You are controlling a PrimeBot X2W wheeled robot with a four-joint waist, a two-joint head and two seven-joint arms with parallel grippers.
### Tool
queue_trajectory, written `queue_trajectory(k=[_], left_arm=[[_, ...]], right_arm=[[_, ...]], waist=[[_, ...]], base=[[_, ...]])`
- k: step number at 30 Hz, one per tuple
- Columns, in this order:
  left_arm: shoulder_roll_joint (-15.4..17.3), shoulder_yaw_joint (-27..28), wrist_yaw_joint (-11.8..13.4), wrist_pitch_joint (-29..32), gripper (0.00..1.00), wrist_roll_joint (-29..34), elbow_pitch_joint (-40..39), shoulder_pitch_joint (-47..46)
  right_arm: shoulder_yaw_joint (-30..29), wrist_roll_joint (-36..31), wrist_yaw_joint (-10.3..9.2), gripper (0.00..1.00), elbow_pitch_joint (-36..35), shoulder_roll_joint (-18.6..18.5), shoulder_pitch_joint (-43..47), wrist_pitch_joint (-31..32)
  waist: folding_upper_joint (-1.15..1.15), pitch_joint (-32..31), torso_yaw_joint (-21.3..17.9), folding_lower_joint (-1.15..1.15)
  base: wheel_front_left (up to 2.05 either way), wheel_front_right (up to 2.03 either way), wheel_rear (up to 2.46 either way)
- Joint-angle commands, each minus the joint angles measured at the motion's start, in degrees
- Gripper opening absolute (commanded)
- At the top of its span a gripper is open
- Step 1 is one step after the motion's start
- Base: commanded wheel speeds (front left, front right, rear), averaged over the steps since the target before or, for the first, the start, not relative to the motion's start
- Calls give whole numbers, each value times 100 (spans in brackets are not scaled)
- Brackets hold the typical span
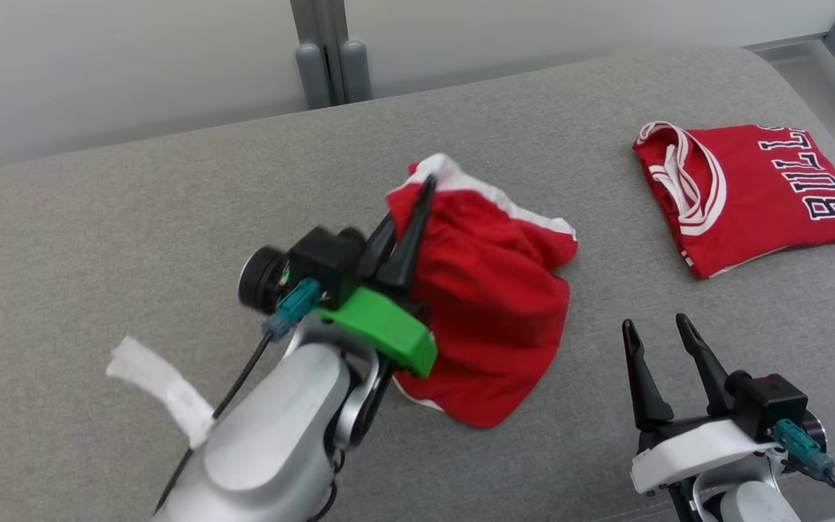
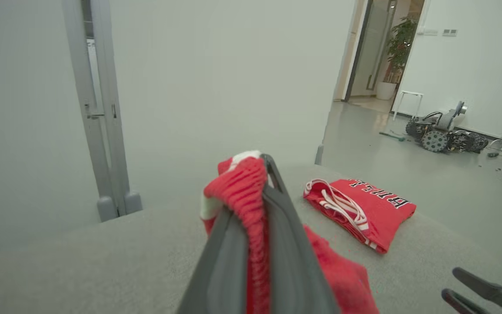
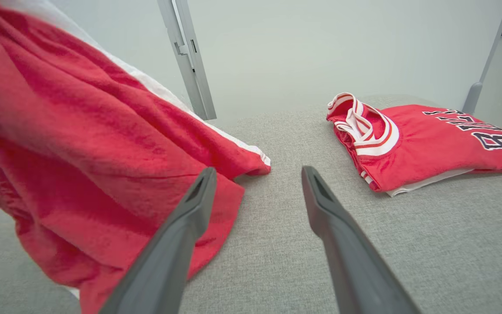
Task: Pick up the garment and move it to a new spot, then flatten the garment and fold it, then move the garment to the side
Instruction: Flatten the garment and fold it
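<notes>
The red garment [image 1: 497, 290] is hanging in the middle of the frame, its waistband bunched and raised and its lower folds resting on the grey fabric worktop [image 1: 135, 239]. The left gripper [image 1: 417, 199] is clamping that waistband between closed jaws. The right gripper [image 1: 655, 322], at lower right, is standing wide and holding nothing. A folded red jersey [image 1: 751, 196] is lying at upper right. Judgement: the pick-up is under way, while relocating, flattening, folding and moving aside are all remaining.

Here we go: our left arm's silvery rounded forearm [image 1: 272, 442] wears a bright green plastic bracket [image 1: 381, 330]; our right shows a white bracket [image 1: 693, 446], teal cable plug [image 1: 798, 442], tapered black jaws.
</notes>
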Motion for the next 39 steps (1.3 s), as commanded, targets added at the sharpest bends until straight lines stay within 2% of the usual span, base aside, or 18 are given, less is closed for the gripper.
queue_trajectory(k=[1,6,12,15,23,30,36,37,38,39], left_arm=[[118,72,23,-14,0,-13,-42,302],[404,446,-6,-16,0,-112,-288,1237],[525,689,-110,-9,0,-321,-411,1999],[486,770,-193,-9,0,-377,-309,2248],[310,1034,-559,-9,0,-562,534,2386],[189,1472,-858,-9,0,-255,954,2137],[101,1850,-1020,-10,0,91,1062,2089],[88,1904,-1056,-10,32,133,1078,2130],[76,1945,-1068,-10,56,155,1093,2174],[61,1983,-1097,-10,99,192,1112,2234]], right_arm=[[-21,-26,-2,100,-27,-10,37,-16],[-46,-68,-2,100,-22,-11,12,-15],[-30,-87,-2,100,36,-11,-19,-16],[-62,-96,-2,100,53,-11,-22,-16],[-62,-125,-2,100,88,-11,-87,-16],[-96,-145,-2,100,109,-11,-123,-16],[-100,-126,-2,100,132,-11,-126,-16],[-100,-121,-2,100,132,-12,-121,-16],[-101,-116,-2,100,129,-12,-114,-16],[-104,-110,-1,100,126,-11,-104,-16]], waist=[[0,52,103,0],[0,72,346,0],[0,28,557,0],[0,12,626,0],[0,-1,657,0],[0,14,615,0],[0,15,580,0],[0,13,577,0],[0,11,576,0],[0,8,578,0]], base=[[0,0,0],[0,0,0],[0,0,0],[0,0,0],[0,0,0],[0,0,0],[0,0,0],[0,0,0],[0,0,0],[0,0,0]])
